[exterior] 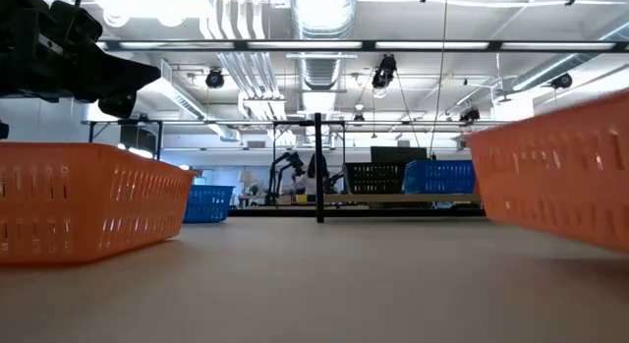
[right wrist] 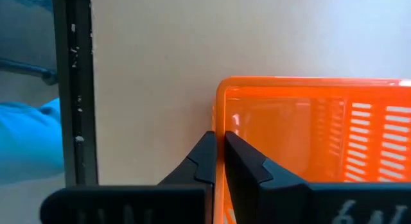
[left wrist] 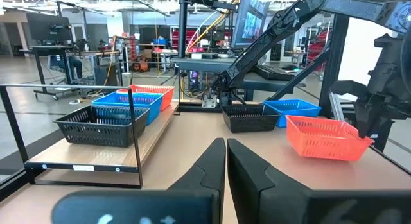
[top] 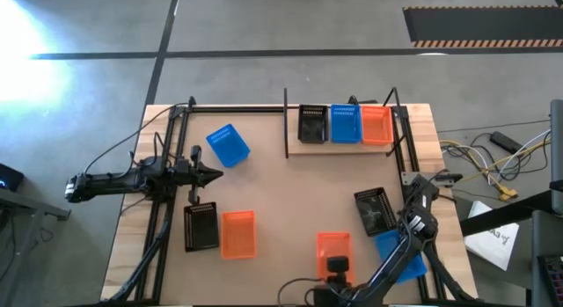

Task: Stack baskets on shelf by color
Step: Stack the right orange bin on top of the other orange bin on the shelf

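Note:
The shelf [top: 339, 149] at the far right carries a black basket [top: 311, 124], a blue basket [top: 344, 124] and an orange basket [top: 376, 125] side by side. Loose on the table stand a blue basket [top: 229, 145], a black basket [top: 201, 226], an orange basket [top: 238, 233], a second black basket [top: 375, 210] and a second blue basket [top: 400, 254]. My right gripper [right wrist: 219, 153] points down over the near end of another orange basket [top: 332, 245], shut on it. My left gripper [top: 214, 175] waits shut at the table's left, level. My right gripper pinches one upright wall of the orange basket at its rim [right wrist: 220, 121], close to a corner, one finger inside the basket and one outside. The fingers come from above, pointing steeply down. Whether the basket's bottom rests on the table I cannot tell.
Black shelf rods and posts [top: 286, 122] frame the plank. A black metal frame [top: 171, 166] runs along the table's left side around the left arm. Bare tabletop [top: 290, 197] lies between the held basket and the shelf. Cables [top: 479, 157] lie off the table's right edge.

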Available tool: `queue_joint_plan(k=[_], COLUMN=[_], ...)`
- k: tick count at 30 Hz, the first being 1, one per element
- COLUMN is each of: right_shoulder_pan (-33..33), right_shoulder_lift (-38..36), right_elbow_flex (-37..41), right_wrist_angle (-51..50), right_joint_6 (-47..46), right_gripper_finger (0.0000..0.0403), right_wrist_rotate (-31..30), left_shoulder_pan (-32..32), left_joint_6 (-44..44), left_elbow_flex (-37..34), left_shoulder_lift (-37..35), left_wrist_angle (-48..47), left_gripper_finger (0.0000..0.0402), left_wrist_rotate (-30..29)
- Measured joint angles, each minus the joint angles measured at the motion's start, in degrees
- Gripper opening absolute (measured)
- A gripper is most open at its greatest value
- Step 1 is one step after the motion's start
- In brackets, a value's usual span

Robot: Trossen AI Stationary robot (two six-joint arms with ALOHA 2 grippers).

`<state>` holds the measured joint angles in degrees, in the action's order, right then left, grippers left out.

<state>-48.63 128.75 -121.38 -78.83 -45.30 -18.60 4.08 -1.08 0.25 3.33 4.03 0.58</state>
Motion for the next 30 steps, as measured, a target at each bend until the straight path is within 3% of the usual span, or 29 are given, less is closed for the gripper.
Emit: queue_joint_plan(k=[4, 11, 16, 23, 30], right_shoulder_pan=[-0.53, -1.44, -0.01, 8.59, 18.89], right_shoulder_lift=[-1.25, -6.93, -15.10, -31.25, -43.76], right_elbow_flex=[0.00, 0.12, 3.35, 15.90, 29.23], right_wrist_angle=[-2.55, -11.78, -11.16, -11.34, -11.08], right_joint_6=[1.42, 3.20, 14.63, 23.78, 25.79], right_gripper_finger=[0.0013, 0.0012, 0.0012, 0.0012, 0.0010], right_wrist_rotate=[-2.19, -12.79, -16.60, -17.57, -19.14], left_shoulder_pan=[0.01, 0.00, 0.02, 0.01, 0.01], left_joint_6=[0.00, 0.00, 0.00, 0.00, 0.00], left_elbow_flex=[0.00, 0.00, 0.00, 0.00, 0.00], left_shoulder_lift=[0.00, 0.02, 0.13, 0.27, 0.28], left_wrist_angle=[0.00, 0.00, 0.00, 0.03, 0.02], left_gripper_finger=[0.0000, 0.0000, 0.0000, 0.0000, 0.0000], left_wrist_rotate=[-0.01, 0.00, -0.02, -0.01, -0.02])
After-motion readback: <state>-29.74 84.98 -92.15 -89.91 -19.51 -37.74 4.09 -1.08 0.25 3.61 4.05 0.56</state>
